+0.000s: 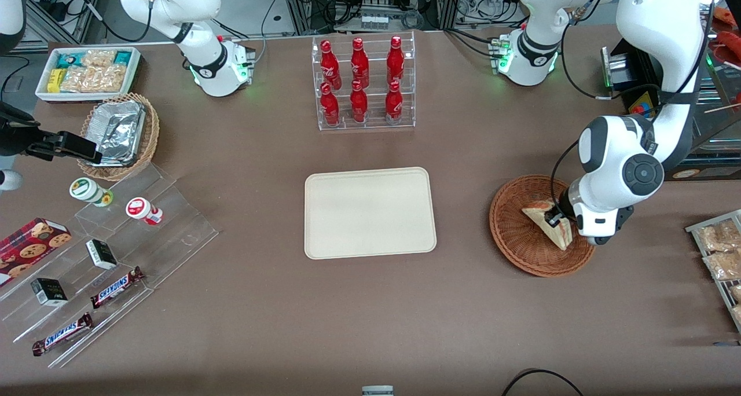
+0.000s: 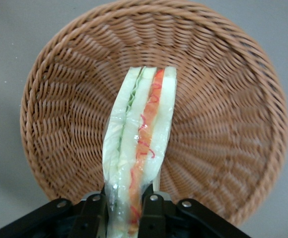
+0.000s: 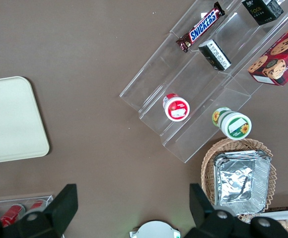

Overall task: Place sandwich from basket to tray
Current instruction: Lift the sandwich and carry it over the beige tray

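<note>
The pincer point(image 2: 129, 210) is clamped on one end of the sandwich point(image 2: 139, 148), its two black fingers point(image 2: 92, 213) pressing the flat bread faces from either side. That suits the wedge: the faces are broad and firm enough to squeeze, while the cut edge with its red and green filling stays untouched, facing the wrist camera.

The sandwich is over the basket point(image 2: 223, 124), running from the pincer out toward the basket's middle. In the front view the sandwich point(image 1: 547, 222) shows inside the basket point(image 1: 521, 245) rim, at the side nearest the arm's wrist, with the pincer point(image 1: 557, 216) on it. Whether it has come free of the weave or rests lightly on it, I cannot tell.

The tray point(image 1: 370, 213) lies flat on the bench point(image 1: 370, 326), well apart from the basket toward the parked arm's end, bare and ready to take the sandwich. The likely step in hand is the lift; the wrapper is slick, so a slip in the grip is the main risk.
</note>
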Controlling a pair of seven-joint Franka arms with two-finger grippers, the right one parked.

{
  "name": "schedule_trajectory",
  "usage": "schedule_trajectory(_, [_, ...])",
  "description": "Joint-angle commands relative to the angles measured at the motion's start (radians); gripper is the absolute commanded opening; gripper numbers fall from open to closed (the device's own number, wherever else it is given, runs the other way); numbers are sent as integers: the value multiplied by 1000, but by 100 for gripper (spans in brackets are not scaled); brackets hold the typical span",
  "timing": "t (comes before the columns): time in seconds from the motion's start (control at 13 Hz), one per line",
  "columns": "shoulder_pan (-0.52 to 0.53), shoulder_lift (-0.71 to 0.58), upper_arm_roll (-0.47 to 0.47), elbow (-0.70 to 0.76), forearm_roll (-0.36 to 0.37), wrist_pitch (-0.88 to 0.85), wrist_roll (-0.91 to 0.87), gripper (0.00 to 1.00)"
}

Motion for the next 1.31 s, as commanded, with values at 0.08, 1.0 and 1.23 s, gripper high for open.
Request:
schedule_trajectory(0.08, [-71,-3,2,92,16,-149,139,0])
schedule_trajectory(1.0, [-367,140,-20,288,1,-171,197,0])
schedule_trajectory(1.23, [-460,265,-20,467,2,-248,76,0])
